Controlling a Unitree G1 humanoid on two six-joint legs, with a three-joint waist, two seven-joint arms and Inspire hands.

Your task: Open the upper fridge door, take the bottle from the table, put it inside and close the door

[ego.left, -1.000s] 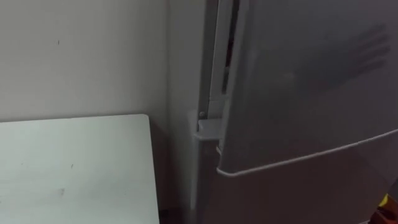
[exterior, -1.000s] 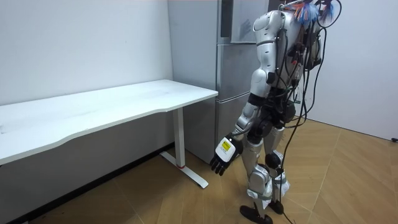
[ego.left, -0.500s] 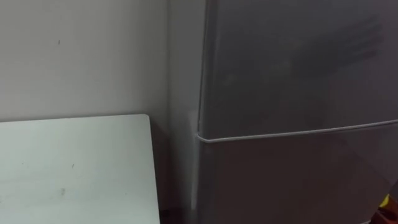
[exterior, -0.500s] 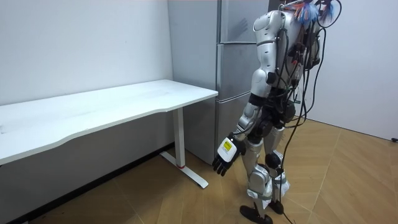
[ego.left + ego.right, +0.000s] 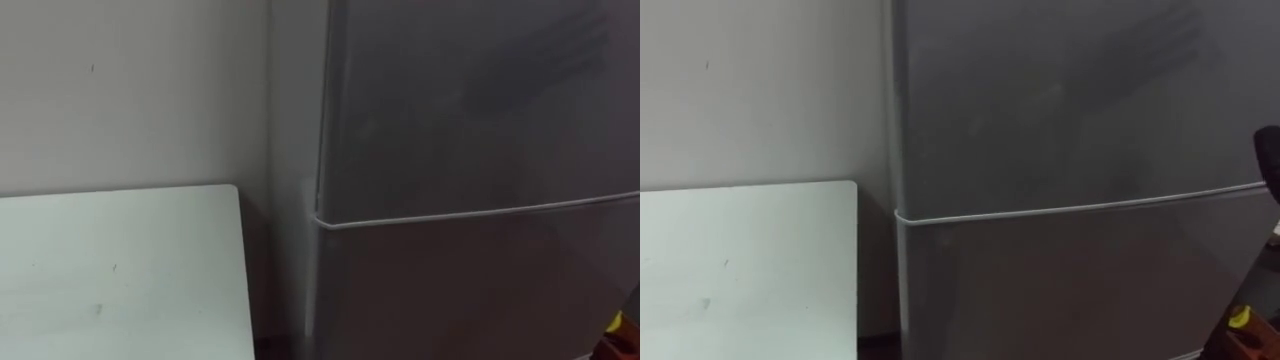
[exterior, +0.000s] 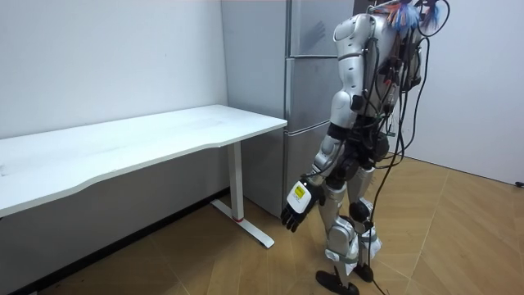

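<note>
Grey three-door metal fridge (image 5: 470, 180), first entry: how do the doors stand? (M)

All closed. The upper door (image 5: 480, 100) sits flush above the middle door (image 5: 470, 290), with one pale seam line running level between them. (K)

Bottle? (M)

Cannot tell where it is. The upper compartment is closed off by its door. (K)

Left hand (image 6: 296, 205)? (M)

Room view: it hangs low at the end of a straight-down arm, beside the thigh and below the level of the tabletop. The dark fingers are loose and a little apart, pointing at the floor, and the palm is empty. (K)

Right hand (image 5: 1270, 170)? (M)

A dark part of it sits at the right edge of the right eye view, in front of the upper door just above the seam. Spread or closed: cannot tell. (K)

Stance? (M)

Upright on the wood-pattern parquet floor (image 6: 458, 238), close to the fridge front and facing it, just past the short end of the long white table with white metal legs (image 6: 164, 135). (K)

Table against fridge? (M)

Its long back edge runs along the pale wall (image 5: 130, 90). Its far right corner lies just beside the fridge's left side, apart from it by a narrow dark gap. (K)

Anything else? (M)

A small yellow-and-red thing (image 5: 1238, 320) at the lower right corner, before the middle door. Too small to identify. (K)
</note>
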